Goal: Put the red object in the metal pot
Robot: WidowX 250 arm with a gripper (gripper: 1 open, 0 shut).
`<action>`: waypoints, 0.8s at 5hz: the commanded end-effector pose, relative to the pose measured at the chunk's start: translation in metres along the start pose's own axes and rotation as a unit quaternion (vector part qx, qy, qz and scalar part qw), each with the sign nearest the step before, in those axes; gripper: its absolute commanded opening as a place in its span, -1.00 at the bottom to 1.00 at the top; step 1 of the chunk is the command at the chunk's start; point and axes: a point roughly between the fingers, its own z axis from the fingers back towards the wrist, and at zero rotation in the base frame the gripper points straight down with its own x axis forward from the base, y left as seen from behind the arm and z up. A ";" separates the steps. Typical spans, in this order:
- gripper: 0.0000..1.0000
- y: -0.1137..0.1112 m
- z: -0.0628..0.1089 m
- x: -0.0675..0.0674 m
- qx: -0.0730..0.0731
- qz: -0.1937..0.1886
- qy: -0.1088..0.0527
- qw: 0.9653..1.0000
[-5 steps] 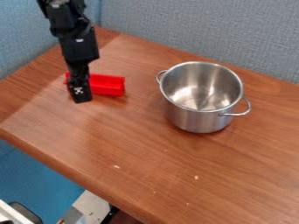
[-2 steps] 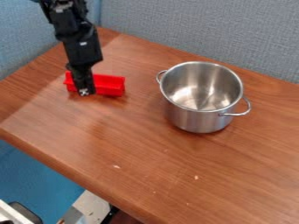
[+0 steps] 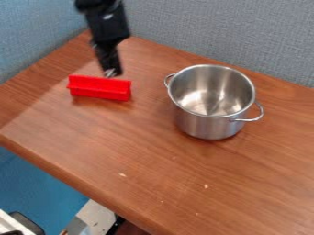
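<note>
In the single camera view, the red block (image 3: 99,88) is seen lying flat on the wooden table (image 3: 147,174), to the image left of the metal pot (image 3: 211,101) and well apart from it, with its long side running roughly across the picture; the pot is seen upright and open, with nothing red inside, and the block is still to be put in it; the gripper (image 3: 112,72) is seen at the block's far side, blurred, with its tips brought together and nothing visibly held between them, and whether the block is touched by them cannot be told; the step in hand is judged to be the grasping of the block, for which the fingers are best raised clear first, spread wide, and centred over the middle of its length, so that its two long sides are straddled and neither end is left heavy; the descent is best made straight and slowly, with closing begun only once the tips are low beside both sides, since by a shallow pinch the smooth block could be let slip or be tipped; before any move towards the pot, a firm hold should be confirmed by a small lift, and the rim should be cleared with height to spare
</note>
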 end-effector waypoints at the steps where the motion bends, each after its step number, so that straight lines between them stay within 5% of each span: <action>1: -1.00 -0.004 0.026 0.037 0.028 -0.031 -0.035 0.998; 2: 1.00 0.000 0.020 0.014 0.021 -0.017 -0.031 0.999; 3: 1.00 0.012 0.019 -0.011 0.019 -0.002 -0.026 0.999; 4: 1.00 0.022 0.008 -0.035 0.001 0.003 -0.012 1.000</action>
